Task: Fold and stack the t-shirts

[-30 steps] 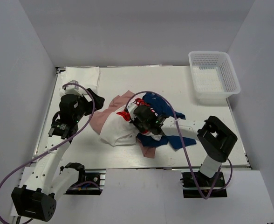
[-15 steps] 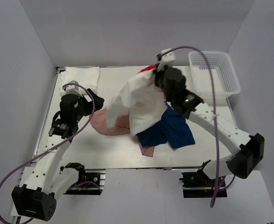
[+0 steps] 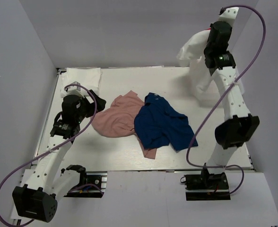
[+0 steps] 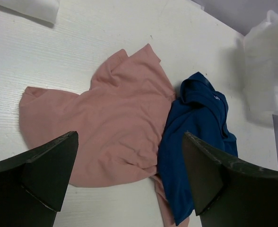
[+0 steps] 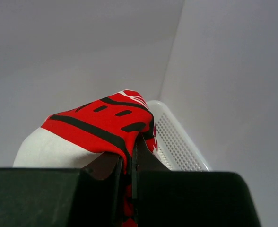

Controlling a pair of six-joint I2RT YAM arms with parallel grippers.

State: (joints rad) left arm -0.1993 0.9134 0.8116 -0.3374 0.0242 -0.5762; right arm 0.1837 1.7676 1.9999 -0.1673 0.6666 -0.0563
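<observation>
right gripper (image 5: 133, 158): is clenching the white t-shirt with red print (image 3: 192, 52), its jaws pressing together on a fold of the red and black print
white t-shirt with red print: is hanging from the raised right arm, high over the far right corner of the table (image 3: 125, 158), and is draping down in front of the white mesh basket (image 5: 179, 142)
left gripper (image 4: 129, 142): is hovering above the left part of the table with jaws spread wide, grasping nothing
dusty pink t-shirt (image 3: 115, 120): is lying crumpled at mid-table, below and ahead of the left gripper
navy t-shirt (image 3: 163, 124): is lying rumpled just right of the dusty pink t-shirt, overlapping its right edge, with a strip of pink showing beneath its near side
plain white t-shirt (image 3: 84, 76): is sitting folded at the far left corner of the table, apart from the other two lying there
</observation>
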